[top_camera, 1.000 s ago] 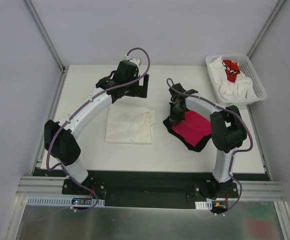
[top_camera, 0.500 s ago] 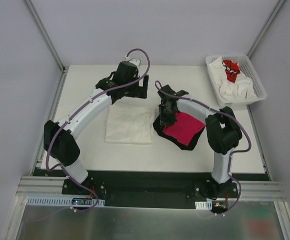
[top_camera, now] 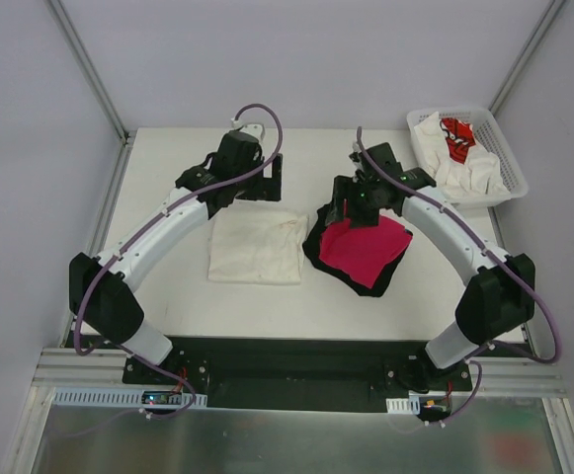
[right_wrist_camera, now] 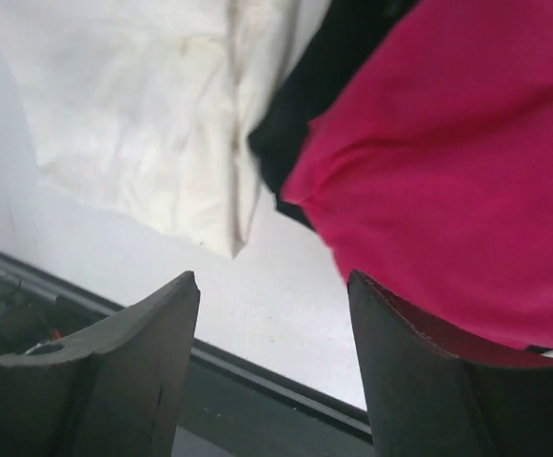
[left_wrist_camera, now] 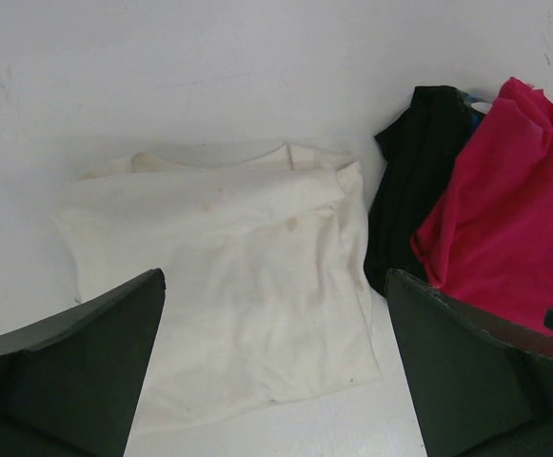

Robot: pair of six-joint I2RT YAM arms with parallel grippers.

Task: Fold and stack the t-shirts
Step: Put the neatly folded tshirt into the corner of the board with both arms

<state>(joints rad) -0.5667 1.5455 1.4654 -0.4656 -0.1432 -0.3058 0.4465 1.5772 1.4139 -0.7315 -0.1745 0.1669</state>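
Over the far-left corner of the magenta-pink t-shirt (top_camera: 366, 249), which lies on the black t-shirt (top_camera: 318, 247), my right tool (top_camera: 351, 204) hangs released and empty. That pile sits just right of the folded cream t-shirt (top_camera: 257, 247), nearer my right arm; my left tool (top_camera: 270, 180) gapes empty beyond the cream one.

The top camera looks down over the whole table (top_camera: 267, 301) from above and behind; both wrist cameras, close above the cloth, share the cream t-shirt (left_wrist_camera: 228, 286) and the magenta t-shirt (left_wrist_camera: 504, 228)
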